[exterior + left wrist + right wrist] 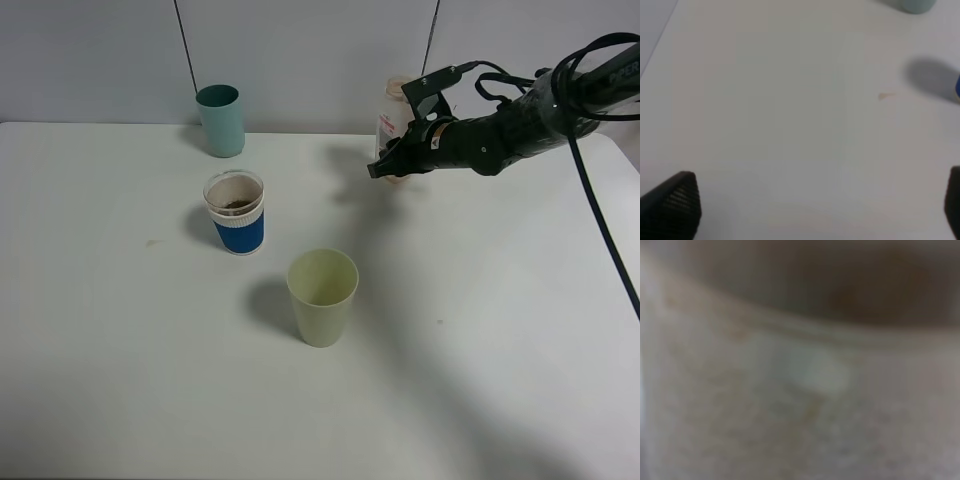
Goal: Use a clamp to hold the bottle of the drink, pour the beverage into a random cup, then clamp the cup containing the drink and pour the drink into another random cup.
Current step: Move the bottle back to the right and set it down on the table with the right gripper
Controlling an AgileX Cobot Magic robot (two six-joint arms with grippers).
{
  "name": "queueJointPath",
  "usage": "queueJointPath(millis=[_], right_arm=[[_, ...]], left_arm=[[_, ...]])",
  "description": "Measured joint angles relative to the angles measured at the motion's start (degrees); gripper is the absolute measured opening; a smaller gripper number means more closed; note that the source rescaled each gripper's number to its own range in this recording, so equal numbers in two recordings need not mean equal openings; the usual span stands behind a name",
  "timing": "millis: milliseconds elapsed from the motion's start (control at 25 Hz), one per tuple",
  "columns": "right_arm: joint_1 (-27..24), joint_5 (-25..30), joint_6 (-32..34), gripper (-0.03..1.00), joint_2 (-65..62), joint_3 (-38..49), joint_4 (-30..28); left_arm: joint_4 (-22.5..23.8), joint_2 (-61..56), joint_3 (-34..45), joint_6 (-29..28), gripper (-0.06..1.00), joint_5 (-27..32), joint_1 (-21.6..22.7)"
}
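Where the right claw point(385, 167) grips, bottle point(390, 122) half hidden; wrist view blurred

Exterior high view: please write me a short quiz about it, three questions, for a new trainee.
1. True or false: the blue-and-white cup has brown liquid in it.
2. Which cup stands farthest back, close to the wall? A) green cup B) teal cup C) blue-and-white cup
3. Fill the gap: the right gripper is shut on the ____.

Key: 1 true; 2 B; 3 bottle.
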Motion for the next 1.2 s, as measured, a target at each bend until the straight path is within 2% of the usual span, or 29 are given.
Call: queueJointPath(millis=[1200], right_arm=[[0.0,-1.51,1.53,0.0,1.93,0.0,1.81]], left_arm=[[0.0,0.0,0.0,0.0,0.99,0.0,0.0]])
